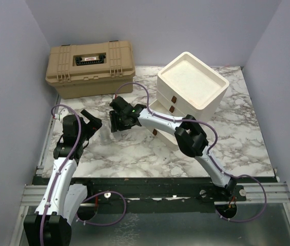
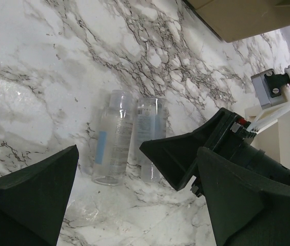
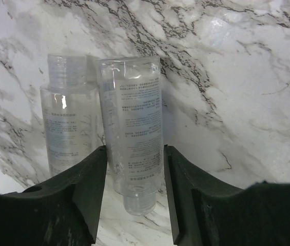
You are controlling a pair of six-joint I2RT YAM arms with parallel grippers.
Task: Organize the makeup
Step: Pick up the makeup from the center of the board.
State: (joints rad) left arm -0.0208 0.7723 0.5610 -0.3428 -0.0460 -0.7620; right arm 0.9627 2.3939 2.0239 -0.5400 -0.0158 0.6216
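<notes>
Two clear bottles of the makeup lie side by side on the marble table [image 1: 134, 154]. In the right wrist view my right gripper [image 3: 134, 154] straddles the right-hand bottle [image 3: 132, 118], which lies with its threaded neck toward the camera. Both fingers are closing on its sides, and it still rests on the table. The other bottle [image 3: 65, 123] lies just left of it. In the left wrist view, the blue-labelled bottle [image 2: 111, 143] is in plain sight and its neighbour [image 2: 147, 120] is partly hidden behind a right finger [image 2: 180, 154]. My left gripper [image 2: 137, 169] hangs wide open and empty just left of them. From above, the right gripper [image 1: 118, 123] hides only one bottle.
A tan toolbox [image 1: 90, 66] stands shut at the back left. A cream drawer unit [image 1: 192, 84] with brown pull tabs stands at the back centre, close behind the right arm. The left gripper [image 1: 92, 122] and the right gripper are only a short distance apart.
</notes>
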